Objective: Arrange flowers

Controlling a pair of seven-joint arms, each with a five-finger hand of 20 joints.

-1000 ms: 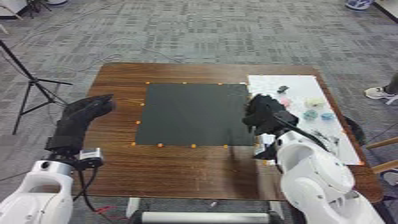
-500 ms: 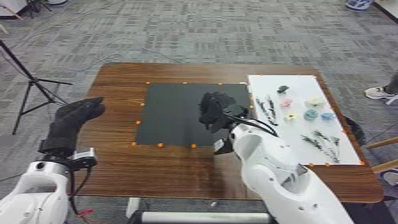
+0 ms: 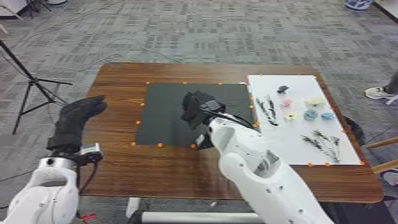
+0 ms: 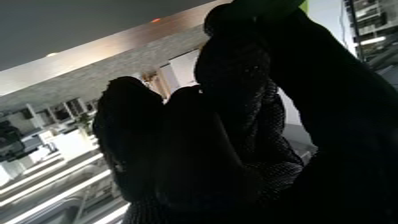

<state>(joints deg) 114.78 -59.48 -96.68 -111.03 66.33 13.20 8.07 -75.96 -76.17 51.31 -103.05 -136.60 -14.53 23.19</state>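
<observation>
One green piece (image 4: 274,6) sits pinched between thumb and fingertip of the nearly closed right hand (image 3: 197,106).

Head view: high over table's (image 3: 114,125) near edge, faces forward-down. Right wrist view: close behind right hand (image 3: 195,107), tilted; both share dark mat (image 3: 169,107).

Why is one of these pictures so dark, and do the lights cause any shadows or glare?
Right wrist view: the right hand is nearly a black silhouette against the brighter room, its glove's detail mostly lost, with glaring white streaks behind it. Head view: fairly even light, the white sheet brightest, a soft shadow on the table, and the black glove blending into the dark mat.
</observation>
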